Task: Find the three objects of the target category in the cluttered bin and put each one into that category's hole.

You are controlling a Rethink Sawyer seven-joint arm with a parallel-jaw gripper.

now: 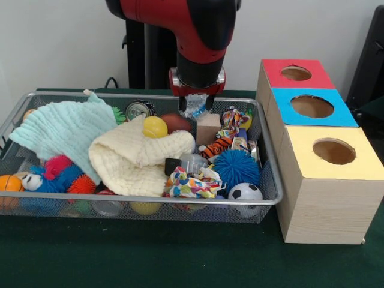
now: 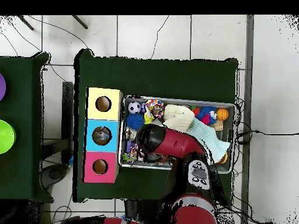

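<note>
Red and black, the arm (image 1: 192, 30) comes down over the far side of the wire-mesh bin (image 1: 271, 168), and its tool (image 1: 197, 108) hangs just above the clutter with a crumpled clear-and-blue piece of plastic (image 1: 195, 105) caught between its tips; the tool is closed on that scrap, which dangles just over a plain wooden block (image 1: 208, 128). In the overhead view the arm covers the tool, so only the front view shows the grip.

The bin sits on the green counter (image 1: 150, 258) and is packed full. A pale mint cloth (image 1: 63, 129) is spread across one end, and a cream cloth (image 1: 138, 159) is heaped in the middle with a yellow ball (image 1: 155, 126) resting on top of it. Behind them lie a metal can (image 1: 139, 110) on its side and a brown ball (image 1: 176, 122). Near the front rim are a blue spiky ball (image 1: 235, 169), a small soccer ball (image 1: 245, 194) and a multicoloured crumpled wrapper (image 1: 191, 183). An orange ball (image 1: 9, 183) sits in the corner at the other end.

Beside the bin, touching its end, stand three wooden boxes in a row, each with a round hole on top: a red-topped box (image 1: 297, 73), a blue-topped box (image 1: 312, 107) and a yellow-topped box (image 1: 333, 153). In the overhead view something lies inside the blue-topped hole, too small to identify.
</note>
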